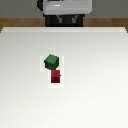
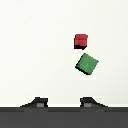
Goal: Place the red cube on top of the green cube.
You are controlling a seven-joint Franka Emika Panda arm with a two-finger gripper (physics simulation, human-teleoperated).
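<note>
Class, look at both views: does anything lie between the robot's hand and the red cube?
The green cube does. The hand is open over bare white table; the red cube sits just beside the green cube, which lies nearer the hand.

— What fills most of the exterior view?
— A broad, plain white matte bench, evenly lit, with no strong shadows.
— And past its far edge?
— A strip of brown wooden floor along the top of that view, with the robot's black base in the middle.
</note>
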